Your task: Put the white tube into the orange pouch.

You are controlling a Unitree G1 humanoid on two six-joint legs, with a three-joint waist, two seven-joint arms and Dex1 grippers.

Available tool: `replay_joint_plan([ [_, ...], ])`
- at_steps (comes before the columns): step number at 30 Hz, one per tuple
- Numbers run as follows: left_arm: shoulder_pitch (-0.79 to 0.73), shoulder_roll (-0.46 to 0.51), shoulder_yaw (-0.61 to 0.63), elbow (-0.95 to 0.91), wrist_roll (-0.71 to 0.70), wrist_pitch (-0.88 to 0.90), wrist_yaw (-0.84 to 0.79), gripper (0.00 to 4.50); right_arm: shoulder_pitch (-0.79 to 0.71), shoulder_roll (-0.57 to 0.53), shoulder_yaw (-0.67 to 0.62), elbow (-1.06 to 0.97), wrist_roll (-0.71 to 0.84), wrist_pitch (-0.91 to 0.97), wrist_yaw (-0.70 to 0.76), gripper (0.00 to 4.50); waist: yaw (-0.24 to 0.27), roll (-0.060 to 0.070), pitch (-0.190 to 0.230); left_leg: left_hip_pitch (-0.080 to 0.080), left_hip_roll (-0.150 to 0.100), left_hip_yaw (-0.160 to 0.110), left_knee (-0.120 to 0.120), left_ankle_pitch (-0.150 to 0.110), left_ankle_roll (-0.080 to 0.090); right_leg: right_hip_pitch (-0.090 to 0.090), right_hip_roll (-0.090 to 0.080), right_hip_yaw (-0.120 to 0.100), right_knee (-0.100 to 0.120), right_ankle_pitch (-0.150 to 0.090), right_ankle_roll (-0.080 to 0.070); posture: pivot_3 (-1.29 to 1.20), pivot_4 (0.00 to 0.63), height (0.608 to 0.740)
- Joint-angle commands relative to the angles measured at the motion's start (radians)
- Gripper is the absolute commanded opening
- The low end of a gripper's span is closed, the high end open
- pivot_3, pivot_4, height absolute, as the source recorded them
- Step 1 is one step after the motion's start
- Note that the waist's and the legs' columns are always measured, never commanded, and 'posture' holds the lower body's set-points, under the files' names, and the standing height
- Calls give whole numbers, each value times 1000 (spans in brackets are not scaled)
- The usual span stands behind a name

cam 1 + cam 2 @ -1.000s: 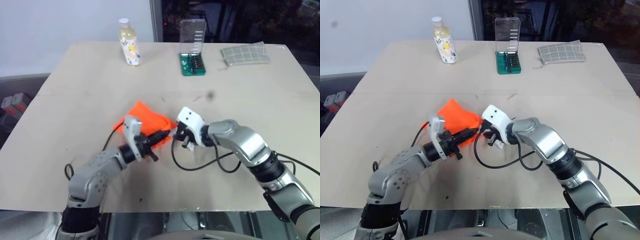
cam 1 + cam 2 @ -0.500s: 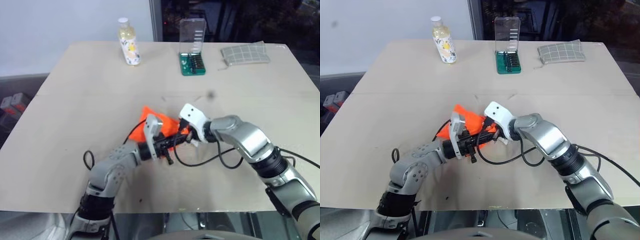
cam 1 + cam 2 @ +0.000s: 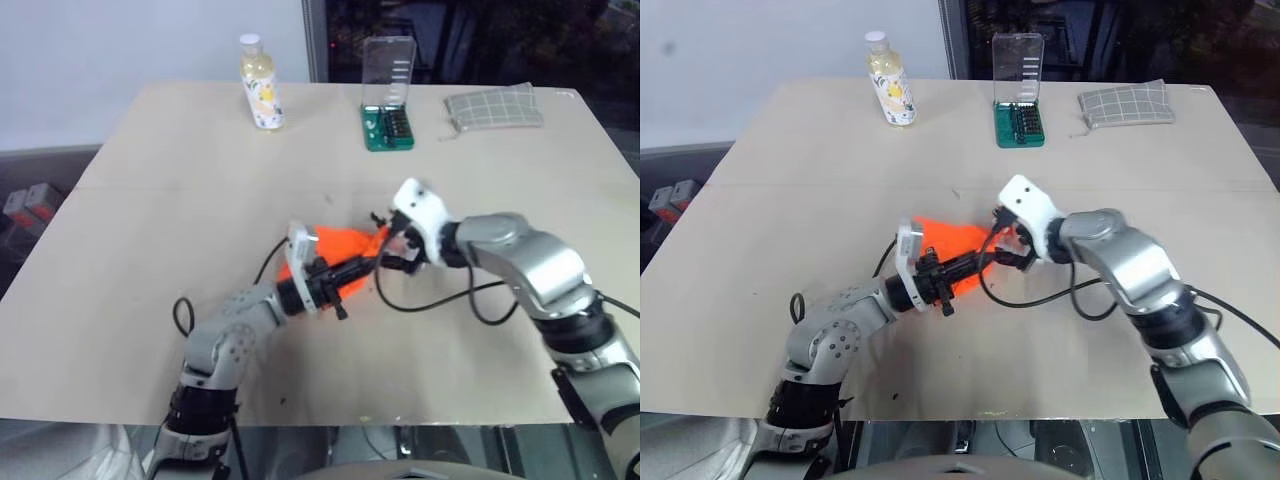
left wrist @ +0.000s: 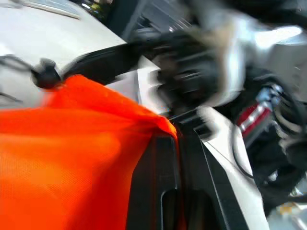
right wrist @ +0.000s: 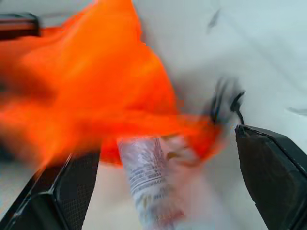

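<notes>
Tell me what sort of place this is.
Probably an indoor lab or robot test room: a plain beige table against a white wall, dark windows behind, and staged items at the far edge: a bottle, a green bit set and a grey checked pouch.

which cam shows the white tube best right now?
Right wrist view: the white tube sits between the open right gripper's fingers, its far end tucked into the orange pouch, grey print visible though blurred. In the eye views the right gripper blocks it; the left wrist view gives pouch fabric, no clear tube.
</notes>
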Motion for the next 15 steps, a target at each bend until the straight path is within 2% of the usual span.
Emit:
replay_joint_plan([
  [1, -24, -5, 32, 8, -12, 0, 31, 0, 36, -17, -21, -127, 102, 6, 77, 4490, -6, 0, 0, 0, 1, 0, 0, 0, 0, 0, 1, 1, 0, 0, 0, 0, 150, 740],
  [5, -20, -8, 25, 5, -12, 4, 36, 0, 95, -88, -26, -158, 107, -21, 90, 4490, -1, 0, 0, 0, 0, 0, 1, 0, 0, 0, 1, 1, 1, 0, 0, 0, 150, 740],
  [10, -18, -4, 26, 9, -11, 3, 36, 0, 126, -192, 55, -87, -62, -153, 27, 4490, 0, 0, 0, 1, -1, 0, 3, 0, 0, 1, 0, 1, 1, 0, 0, 0, 150, 740],
  [15, -18, -5, 20, 6, -8, 2, 35, 0, 127, -207, 100, -3, -173, -252, -5, 4490, -2, 0, 0, 1, 0, 0, 3, 0, 0, 1, 1, 1, 2, 0, 0, 0, 150, 740],
])
